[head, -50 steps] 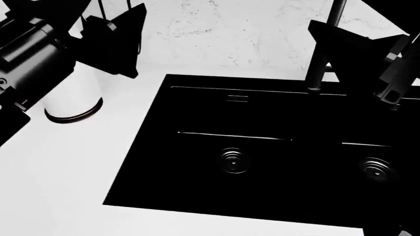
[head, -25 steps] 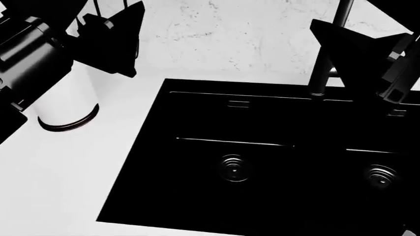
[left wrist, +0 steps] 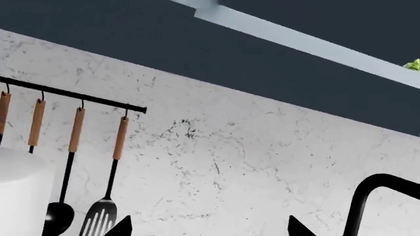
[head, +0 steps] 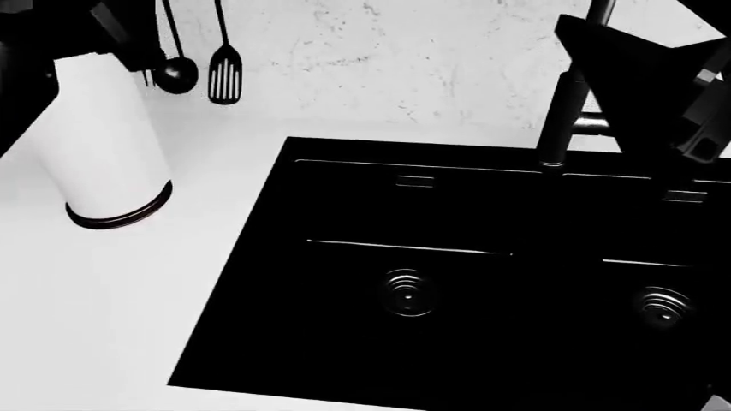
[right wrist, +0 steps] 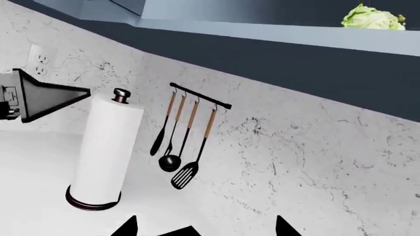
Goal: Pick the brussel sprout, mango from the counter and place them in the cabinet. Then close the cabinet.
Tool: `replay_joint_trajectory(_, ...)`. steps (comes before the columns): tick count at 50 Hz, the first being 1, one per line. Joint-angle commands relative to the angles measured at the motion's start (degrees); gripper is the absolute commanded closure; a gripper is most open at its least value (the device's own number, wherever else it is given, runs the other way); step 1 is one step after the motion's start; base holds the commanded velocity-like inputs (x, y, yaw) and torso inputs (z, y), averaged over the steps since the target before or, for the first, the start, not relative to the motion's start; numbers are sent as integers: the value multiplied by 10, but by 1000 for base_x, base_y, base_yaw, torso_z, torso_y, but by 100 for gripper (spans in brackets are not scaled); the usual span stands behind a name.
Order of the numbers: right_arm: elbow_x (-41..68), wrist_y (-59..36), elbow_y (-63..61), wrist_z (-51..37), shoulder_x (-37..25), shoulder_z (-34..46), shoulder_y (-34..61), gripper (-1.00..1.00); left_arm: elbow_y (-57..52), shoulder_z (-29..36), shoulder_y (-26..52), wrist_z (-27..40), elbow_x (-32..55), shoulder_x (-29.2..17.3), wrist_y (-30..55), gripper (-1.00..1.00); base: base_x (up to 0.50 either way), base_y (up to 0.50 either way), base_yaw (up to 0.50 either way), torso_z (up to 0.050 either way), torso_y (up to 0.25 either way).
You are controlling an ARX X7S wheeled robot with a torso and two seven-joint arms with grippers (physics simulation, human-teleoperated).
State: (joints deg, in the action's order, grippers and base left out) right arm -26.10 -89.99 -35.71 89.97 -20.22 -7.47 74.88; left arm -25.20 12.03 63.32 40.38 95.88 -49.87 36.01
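The brussel sprout sits on the cabinet shelf above the worktop; roundish, no clear long axis. Right tool spread open; left tool likewise, both empty.

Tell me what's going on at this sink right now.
Nobody is holding anything at the moment. The left gripper and right gripper are both raised toward the marbled wall, above the counter and the black sink, jaws open and empty. The brussel sprout already sits on the cabinet shelf overhead. The mango shows in no view.
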Motion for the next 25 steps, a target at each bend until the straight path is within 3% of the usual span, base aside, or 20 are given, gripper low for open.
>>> replay_joint_trajectory(1,-3,0,4,0,-1,1,7,-100,25,-28,-1,82,49,8,-34,-100,0,0,0,0,0)
replay_joint_trajectory(13,-6,0,6,0,-1,3,14,-100,43,-67,-2,163,52,20,-91,-100,0,0,0,0,0)
replay_joint_trajectory(25,-5,0,9,0,-2,5,19,-100,66,-92,20,189,34,41,-135,-100,0,0,0,0,0)
